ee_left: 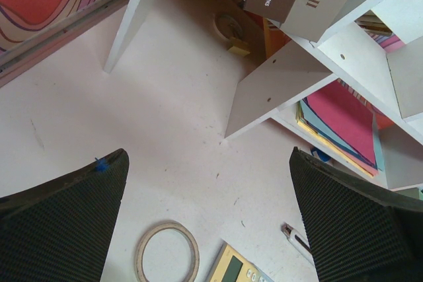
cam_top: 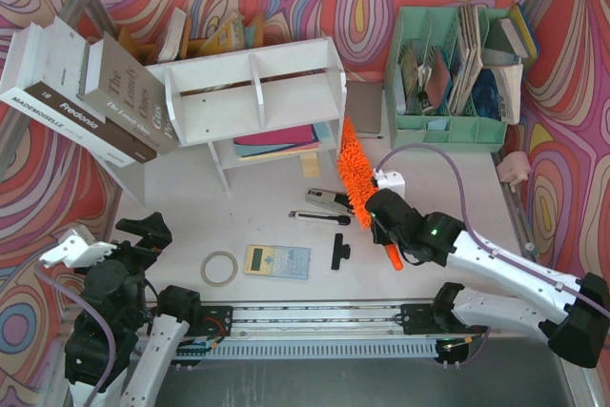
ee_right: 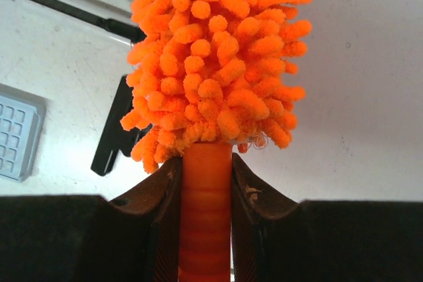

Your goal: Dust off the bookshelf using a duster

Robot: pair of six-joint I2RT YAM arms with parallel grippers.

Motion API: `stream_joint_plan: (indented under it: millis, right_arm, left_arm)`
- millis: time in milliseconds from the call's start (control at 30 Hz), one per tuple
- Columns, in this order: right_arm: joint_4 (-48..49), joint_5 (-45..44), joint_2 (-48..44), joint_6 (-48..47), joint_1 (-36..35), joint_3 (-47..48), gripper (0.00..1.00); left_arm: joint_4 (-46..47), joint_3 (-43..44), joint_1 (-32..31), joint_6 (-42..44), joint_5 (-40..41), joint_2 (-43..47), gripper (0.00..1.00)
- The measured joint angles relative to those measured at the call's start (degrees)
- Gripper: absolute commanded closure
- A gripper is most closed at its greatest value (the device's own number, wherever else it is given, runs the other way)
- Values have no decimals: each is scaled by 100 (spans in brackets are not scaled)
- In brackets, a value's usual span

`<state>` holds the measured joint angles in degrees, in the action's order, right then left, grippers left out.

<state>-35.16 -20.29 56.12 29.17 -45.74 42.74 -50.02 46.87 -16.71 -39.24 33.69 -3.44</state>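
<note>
Shaggy, matt orange microfibre on the duster (ee_right: 215, 64); smooth, slightly glossy ribbed plastic on its handle (ee_right: 205, 222). Matt white painted wood on the bookshelf (cam_top: 253, 92). Matt, faintly scuffed white on the table (ee_left: 165, 117). Finely dimpled matt black on the fingers (ee_left: 59, 222) of the left gripper (ee_left: 208, 183).

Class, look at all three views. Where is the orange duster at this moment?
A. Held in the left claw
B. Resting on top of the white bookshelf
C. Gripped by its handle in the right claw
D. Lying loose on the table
C: the right wrist view shows the handle of the duster pinched in the right claw, while the left claw hangs open over the table.
</note>
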Motion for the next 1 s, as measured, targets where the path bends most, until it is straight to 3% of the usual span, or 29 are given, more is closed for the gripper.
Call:
stream_joint_plan:
  millis: [167, 533, 700, 1000]
  right_arm:
    - [17, -160, -35, -39, 0, 286, 100]
    - [-39, -612, -671, -577, 0, 1950, 100]
    - [214, -625, -706, -579, -2, 1751, 100]
    - [284, -361, -485, -157, -2, 358, 100]
  left_arm:
    - [0, 0, 0, 0, -2, -2, 1]
    - [0, 0, 0, 0, -4, -13, 1]
    - [2, 0, 0, 0, -24, -72, 1]
    - [0, 0, 0, 0, -26, -81, 2]
